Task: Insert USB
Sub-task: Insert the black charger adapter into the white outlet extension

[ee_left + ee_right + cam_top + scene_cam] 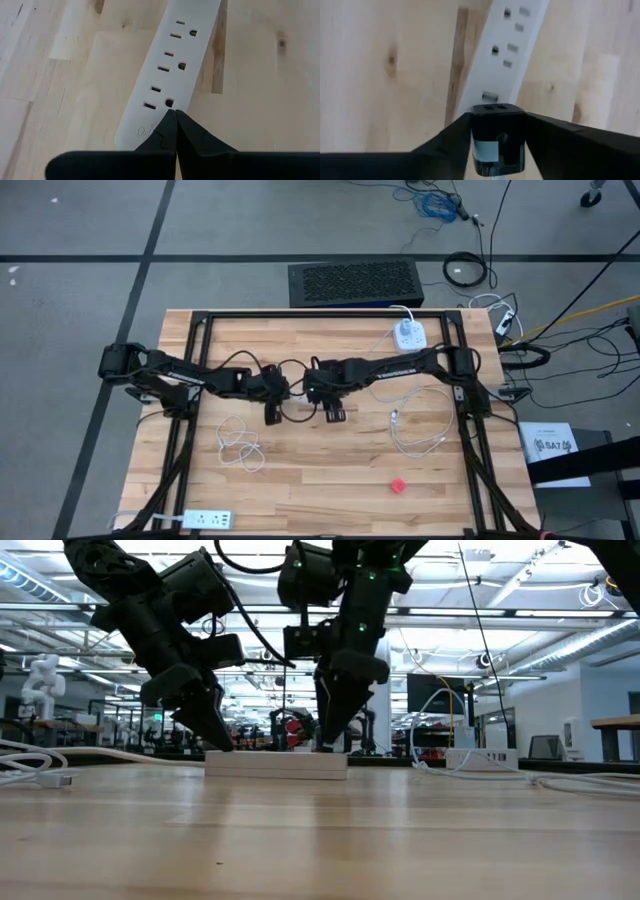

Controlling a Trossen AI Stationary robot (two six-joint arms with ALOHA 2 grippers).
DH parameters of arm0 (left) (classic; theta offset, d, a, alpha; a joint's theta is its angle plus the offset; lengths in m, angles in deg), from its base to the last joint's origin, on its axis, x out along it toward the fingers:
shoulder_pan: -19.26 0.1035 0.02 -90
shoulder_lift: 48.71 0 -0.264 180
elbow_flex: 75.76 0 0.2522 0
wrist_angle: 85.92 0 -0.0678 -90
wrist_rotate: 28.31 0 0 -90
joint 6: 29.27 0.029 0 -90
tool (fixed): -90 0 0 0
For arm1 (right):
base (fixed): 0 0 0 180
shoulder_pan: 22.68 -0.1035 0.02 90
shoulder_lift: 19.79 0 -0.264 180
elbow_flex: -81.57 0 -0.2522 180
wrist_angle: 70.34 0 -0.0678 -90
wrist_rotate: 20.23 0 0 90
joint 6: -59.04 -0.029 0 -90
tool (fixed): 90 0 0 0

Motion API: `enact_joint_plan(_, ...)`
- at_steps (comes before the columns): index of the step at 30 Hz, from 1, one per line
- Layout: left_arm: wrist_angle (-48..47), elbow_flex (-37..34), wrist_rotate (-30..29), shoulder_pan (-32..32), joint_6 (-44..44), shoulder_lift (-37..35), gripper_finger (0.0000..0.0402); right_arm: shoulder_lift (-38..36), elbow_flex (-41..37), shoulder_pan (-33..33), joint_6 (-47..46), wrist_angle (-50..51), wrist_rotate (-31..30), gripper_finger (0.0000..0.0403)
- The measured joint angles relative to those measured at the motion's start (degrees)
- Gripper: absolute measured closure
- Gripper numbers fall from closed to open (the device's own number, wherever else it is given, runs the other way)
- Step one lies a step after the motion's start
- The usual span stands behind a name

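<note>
USB plug (497, 137), black with a pale band, is clamped between the right gripper (498, 131) fingers, just above the white power strip (506, 55) on the worktop (330, 480). Left gripper (175, 125) fingers are closed, tips at the strip's end.

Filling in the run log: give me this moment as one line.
left pincer: shut, tips on power strip end | right pincer: partly shut on USB plug, over strip's USB ports | plug not yet inserted

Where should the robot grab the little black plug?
By its two flat sides, coming from above, as the right gripper holds the black plug now. That probably leaves its far end free to meet the slot on the white power strip.
</note>
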Motion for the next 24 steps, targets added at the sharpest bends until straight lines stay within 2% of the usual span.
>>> enact_joint_plan(5, 0.22, 0.02, 0.00, 0.00, 0.02, 0.02, 0.0401, 0.28, 0.02, 0.00, 2.23, -3.28, -0.13, 0.0301)
enact_joint_plan(11, 0.20, 0.02, 0.02, 0.00, 0.02, 0.02, 0.0401, -0.07, -0.02, 0.00, 2.72, -9.81, -4.81, 0.0301)
enact_joint_plan(13, 0.24, 0.01, 0.12, 0.00, 0.02, 0.02, 0.0401, -0.39, -0.07, 0.00, 1.40, -13.07, -4.55, 0.0301)
enact_joint_plan(16, 1.05, -0.62, 0.22, 0.00, -0.02, 0.00, 0.0401, -0.67, -2.36, -0.22, 0.81, -20.48, -4.61, 0.0301)
enact_joint_plan(20, 2.56, -1.59, 0.24, 0.00, -0.07, -0.09, 0.0401, -1.68, -9.35, -0.91, -3.26, -33.89, -4.60, 0.0301)
enact_joint_plan(24, 3.52, -1.81, 0.26, -0.02, 0.04, -0.09, 0.0401, -3.34, -19.88, -2.40, -6.06, -56.27, -5.27, 0.0301)
